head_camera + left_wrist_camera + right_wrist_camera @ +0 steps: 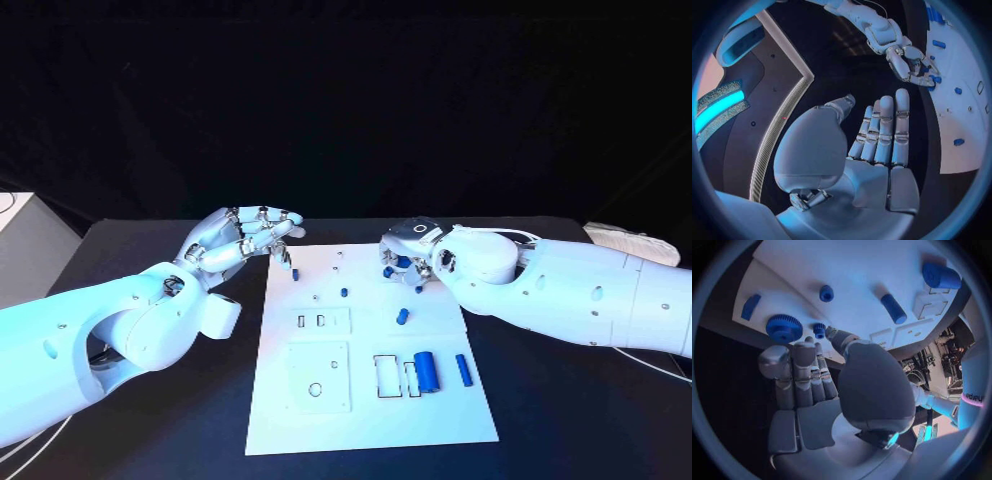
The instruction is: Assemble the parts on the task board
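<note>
Task board [368, 400] sat mid-table with blue parts on it: large cylinder [426, 364] and thin rod [463, 369] at its 4 o'clock, short peg [402, 317] near centre, gear [784, 327] at the 1 o'clock corner. Right hand [408, 250] hovered over that gear, fingers bent and close together, gripping nothing. Left hand [245, 235] was at the board's 11 o'clock corner, empty, fingers loosely bent.

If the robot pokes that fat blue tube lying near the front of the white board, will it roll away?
Probably. The fat blue cylinder is round and lies on its side on the flat task board, so a sideways nudge would likely roll it. It looks like stiff, smooth plastic, so it may slip in a loose pinch, but is unlikely to bend.
</note>
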`<state>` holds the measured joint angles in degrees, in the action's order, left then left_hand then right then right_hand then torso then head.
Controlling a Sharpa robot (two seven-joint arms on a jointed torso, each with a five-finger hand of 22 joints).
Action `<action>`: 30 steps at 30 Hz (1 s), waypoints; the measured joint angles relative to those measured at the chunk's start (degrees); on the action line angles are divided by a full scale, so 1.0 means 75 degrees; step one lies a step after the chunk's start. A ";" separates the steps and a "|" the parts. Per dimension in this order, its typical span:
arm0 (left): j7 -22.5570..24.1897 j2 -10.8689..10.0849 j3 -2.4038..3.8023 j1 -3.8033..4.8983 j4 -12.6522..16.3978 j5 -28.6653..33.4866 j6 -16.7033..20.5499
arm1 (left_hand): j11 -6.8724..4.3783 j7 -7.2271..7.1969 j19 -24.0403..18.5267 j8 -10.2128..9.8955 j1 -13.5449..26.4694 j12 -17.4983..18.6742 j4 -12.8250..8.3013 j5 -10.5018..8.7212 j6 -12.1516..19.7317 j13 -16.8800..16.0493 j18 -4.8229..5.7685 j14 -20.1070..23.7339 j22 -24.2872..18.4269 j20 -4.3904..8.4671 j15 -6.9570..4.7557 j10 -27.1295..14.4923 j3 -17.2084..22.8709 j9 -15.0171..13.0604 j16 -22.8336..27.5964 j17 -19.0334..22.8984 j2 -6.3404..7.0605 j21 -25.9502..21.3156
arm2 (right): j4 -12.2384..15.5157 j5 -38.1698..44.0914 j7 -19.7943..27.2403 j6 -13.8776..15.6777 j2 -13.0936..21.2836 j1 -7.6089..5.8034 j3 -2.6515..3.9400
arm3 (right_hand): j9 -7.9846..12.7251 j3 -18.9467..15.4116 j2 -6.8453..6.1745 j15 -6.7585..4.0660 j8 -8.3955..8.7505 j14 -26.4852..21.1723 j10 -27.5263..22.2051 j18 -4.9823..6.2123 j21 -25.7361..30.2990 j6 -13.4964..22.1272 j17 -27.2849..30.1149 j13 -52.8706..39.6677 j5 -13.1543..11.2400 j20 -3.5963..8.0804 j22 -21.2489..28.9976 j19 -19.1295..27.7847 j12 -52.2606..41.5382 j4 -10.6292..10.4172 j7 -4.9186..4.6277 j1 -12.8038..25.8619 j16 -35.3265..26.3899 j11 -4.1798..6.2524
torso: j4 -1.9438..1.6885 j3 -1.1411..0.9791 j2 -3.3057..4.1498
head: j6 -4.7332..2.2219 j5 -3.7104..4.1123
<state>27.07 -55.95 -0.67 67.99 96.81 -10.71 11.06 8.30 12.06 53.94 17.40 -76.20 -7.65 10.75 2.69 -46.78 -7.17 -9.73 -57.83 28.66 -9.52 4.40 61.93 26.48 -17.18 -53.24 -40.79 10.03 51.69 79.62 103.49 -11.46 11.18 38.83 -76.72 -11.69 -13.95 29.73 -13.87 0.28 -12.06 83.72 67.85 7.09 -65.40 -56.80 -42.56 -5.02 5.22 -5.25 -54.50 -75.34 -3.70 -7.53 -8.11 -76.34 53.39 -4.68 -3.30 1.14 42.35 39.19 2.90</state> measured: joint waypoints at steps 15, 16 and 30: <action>-0.0023 0.0027 0.0015 0.0008 -0.0019 -0.0013 0.0009 | 0.0000 -0.0027 0.0000 0.0000 0.0030 0.0000 0.0000 0.0000 0.0026 -0.0007 0.0001 0.0000 0.0030 0.0000 0.0000 -0.0055 0.0000 -0.0002 0.0000 0.0001 -0.0030 0.0030 | -0.0078 0.0000 -0.0018 0.0052 -0.0077 0.0053 0.0001 | -0.0115 0.0218 0.0079 0.0000 -0.0104 0.0000 0.0182 -0.0083 -0.0309 -0.0154 -0.0345 0.0002 0.0074 0.0016 -0.0461 -0.0122 0.0000 -0.0081 0.0018 -0.0079 0.0421 0.0019 | -0.0018 0.0008 0.0093 | 0.0050 -0.0007; -0.0024 0.0028 0.0015 0.0008 -0.0024 -0.0014 0.0010 | 0.0000 -0.0027 0.0000 0.0000 0.0030 0.0000 0.0000 0.0000 0.0026 -0.0007 0.0001 0.0000 0.0030 0.0000 0.0000 -0.0055 0.0000 -0.0001 0.0000 0.0001 -0.0030 0.0030 | -0.0079 0.0000 -0.0019 0.0055 -0.0078 0.0053 0.0001 | -0.0123 0.0257 0.0079 0.0000 -0.0104 0.0000 0.0192 -0.0083 -0.0309 -0.0154 -0.0354 0.0002 0.0074 0.0016 -0.0475 -0.0122 0.0000 -0.0080 0.0018 -0.0079 0.0457 0.0028 | -0.0018 0.0008 0.0097 | 0.0050 -0.0004; -0.0043 0.0035 0.0019 0.0011 -0.0070 -0.0018 0.0019 | 0.0026 -0.0027 0.0000 0.0000 0.0030 0.0000 0.0000 0.0000 0.0026 -0.0006 0.0002 0.0054 0.0044 0.0000 0.0002 -0.0081 0.0000 -0.0001 0.0001 0.0002 -0.0030 0.0082 | -0.0074 0.0000 -0.0070 0.0254 -0.0082 0.0056 0.0001 | -0.0458 0.0588 0.0212 -0.0154 -0.0447 -0.0017 0.0688 -0.0187 -0.0761 -0.0502 -0.0736 -0.0042 0.0024 0.0071 -0.1066 -0.0313 -0.0016 -0.0019 0.0176 -0.0212 0.0984 0.0168 | -0.0016 0.0004 0.0149 | 0.0042 -0.0008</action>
<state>26.74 -55.69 -0.53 68.07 96.29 -10.84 11.20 8.50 11.86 53.94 17.40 -75.98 -7.65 10.75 2.69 -46.58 -7.21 -9.71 -57.42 28.99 -9.53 4.42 61.33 26.48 -17.19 -53.24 -40.77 9.80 52.30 79.06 103.49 -11.99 13.08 38.21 -76.30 -11.68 -17.38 34.14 -12.28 -0.87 -15.41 83.59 73.01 5.68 -71.11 -60.56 -48.08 -5.33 5.40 -4.72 -62.50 -77.68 -3.82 -7.68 -6.79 -77.92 60.77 -3.42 -3.42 1.17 43.47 39.51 2.84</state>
